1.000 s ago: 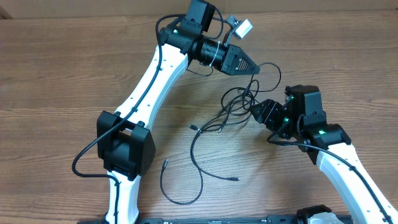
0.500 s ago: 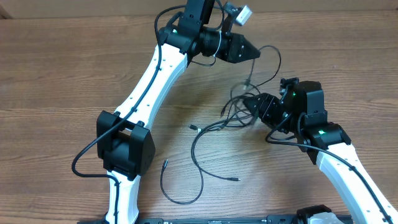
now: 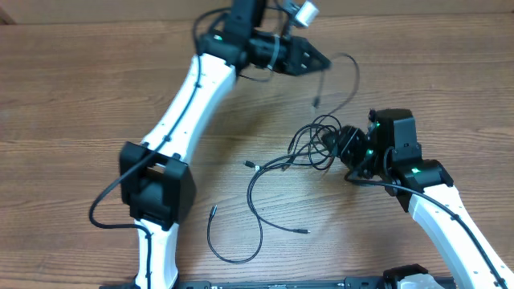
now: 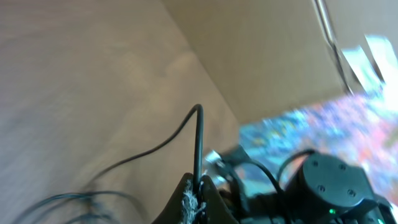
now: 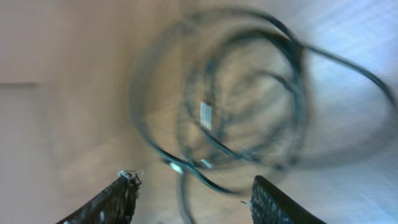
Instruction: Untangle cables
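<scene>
Evidently the left gripper (image 3: 324,61), at the top centre of the overhead frame, is pinching one strand (image 4: 198,140) of the cables (image 3: 309,144) between closed fingers (the wrist view is showing the cord rising straight out of the tips), presumably so that a lift can draw it out of the knot; the strand is arcing right and down into the bundle lying right of centre. The right gripper (image 5: 194,182) is sitting at the bundle's right edge, fingers spread wide around nothing, probably poised to hold the tangle down; looser loops (image 3: 241,233) are trailing toward the lower middle. Everything is resting on a brown wood-grain table (image 3: 72,96); beyond it, a tan panel and a blurred colourful patch are showing.
</scene>
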You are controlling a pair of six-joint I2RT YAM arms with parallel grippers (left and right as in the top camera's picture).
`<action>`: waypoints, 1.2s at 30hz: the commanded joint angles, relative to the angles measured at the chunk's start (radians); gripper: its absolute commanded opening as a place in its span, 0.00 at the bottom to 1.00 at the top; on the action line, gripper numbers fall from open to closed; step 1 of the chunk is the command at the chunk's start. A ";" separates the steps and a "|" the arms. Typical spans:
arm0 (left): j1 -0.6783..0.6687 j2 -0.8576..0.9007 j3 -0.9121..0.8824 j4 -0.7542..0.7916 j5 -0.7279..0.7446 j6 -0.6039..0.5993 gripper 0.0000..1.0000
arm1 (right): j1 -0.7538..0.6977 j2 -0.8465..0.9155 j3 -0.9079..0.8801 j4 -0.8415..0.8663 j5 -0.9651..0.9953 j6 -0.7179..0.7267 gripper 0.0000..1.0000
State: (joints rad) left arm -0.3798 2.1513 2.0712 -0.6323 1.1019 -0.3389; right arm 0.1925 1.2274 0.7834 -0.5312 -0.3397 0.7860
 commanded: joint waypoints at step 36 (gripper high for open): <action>0.139 -0.109 -0.027 -0.564 -0.643 0.082 1.00 | -0.071 -0.029 0.083 -0.220 0.288 -0.134 0.67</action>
State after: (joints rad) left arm -0.1539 2.0590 2.0701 -1.2072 0.4732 -0.2916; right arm 0.1726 1.2266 0.7879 -0.7193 -0.1169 0.7017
